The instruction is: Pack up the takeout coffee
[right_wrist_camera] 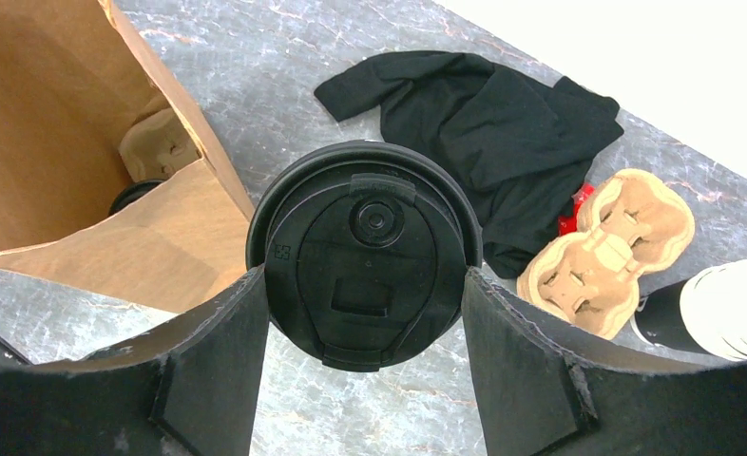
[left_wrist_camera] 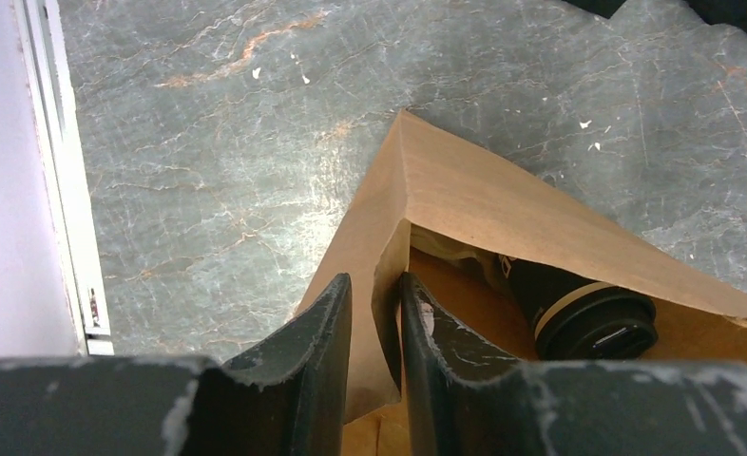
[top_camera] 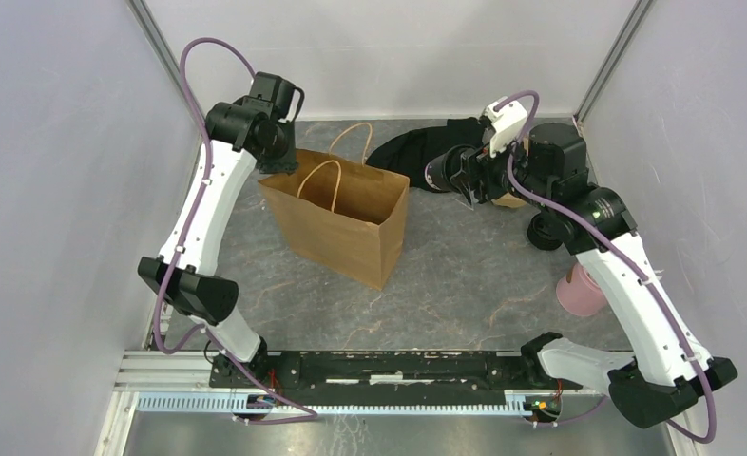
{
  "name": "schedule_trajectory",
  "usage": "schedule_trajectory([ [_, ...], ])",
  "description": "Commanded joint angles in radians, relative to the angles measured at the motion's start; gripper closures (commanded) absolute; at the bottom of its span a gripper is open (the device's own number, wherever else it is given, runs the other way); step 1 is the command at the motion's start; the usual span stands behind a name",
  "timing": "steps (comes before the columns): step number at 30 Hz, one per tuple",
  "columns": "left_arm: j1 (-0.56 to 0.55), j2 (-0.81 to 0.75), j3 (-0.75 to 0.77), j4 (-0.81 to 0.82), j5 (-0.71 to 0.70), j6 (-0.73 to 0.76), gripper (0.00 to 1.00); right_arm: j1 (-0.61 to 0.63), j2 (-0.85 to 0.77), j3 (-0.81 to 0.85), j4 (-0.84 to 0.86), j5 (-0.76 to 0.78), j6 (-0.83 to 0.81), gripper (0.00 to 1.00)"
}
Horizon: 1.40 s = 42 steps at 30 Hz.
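One takeout coffee cup (right_wrist_camera: 365, 252), black with a black sip lid, sits between my right gripper's (right_wrist_camera: 365, 277) fingers, which are shut on its sides. In the top view this cup (top_camera: 438, 174) hangs on its side above the table, right of the brown paper bag (top_camera: 336, 214), with the right gripper (top_camera: 465, 180) to its right. A second lidded black cup (left_wrist_camera: 593, 318) lies inside the bag. My left gripper (left_wrist_camera: 374, 285) is part open around the bag's rim (left_wrist_camera: 389, 275) at its back left corner (top_camera: 279, 166), one finger inside and one outside.
A black cloth (right_wrist_camera: 503, 123) lies at the back of the table. A cardboard cup carrier (right_wrist_camera: 607, 252) and a stack of lidless cups (right_wrist_camera: 721, 309) sit by it. Another carrier (right_wrist_camera: 156, 142) is in the bag. A pink cup (top_camera: 579, 290) stands by the right arm.
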Motion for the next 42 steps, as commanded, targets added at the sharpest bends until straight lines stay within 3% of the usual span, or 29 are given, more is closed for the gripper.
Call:
schedule_trajectory([
  [1,0.026,0.035,0.051,-0.006,-0.018,-0.007,0.67,0.005,-0.012,0.064,0.036,-0.02,0.018,1.0],
  [7,0.031,0.026,0.03,0.055,0.03,-0.012,0.74,0.005,-0.005,0.075,0.037,-0.011,0.019,1.0],
  [11,0.031,-0.013,-0.019,0.095,0.019,-0.009,0.83,0.005,0.016,0.103,0.037,-0.013,0.021,1.0],
  [19,0.031,-0.08,-0.075,0.12,-0.017,0.0,0.9,0.005,0.055,0.15,0.045,-0.019,0.018,1.0],
  [24,0.031,-0.131,-0.125,0.101,0.0,-0.054,0.87,0.004,0.054,0.15,0.064,-0.029,0.006,1.0],
  [29,0.033,-0.157,-0.193,0.085,0.026,-0.102,0.64,0.005,0.044,0.144,0.055,-0.051,0.056,1.0],
  [31,0.039,-0.149,-0.192,0.094,0.012,-0.085,0.61,0.004,0.031,0.136,0.056,-0.058,0.105,1.0],
  [37,0.045,-0.149,-0.226,0.15,0.0,-0.063,0.64,0.005,-0.028,0.075,0.048,-0.115,0.165,1.0],
  [42,0.045,-0.204,-0.237,0.181,0.011,-0.054,0.76,0.005,-0.032,0.106,0.021,-0.114,0.152,1.0],
])
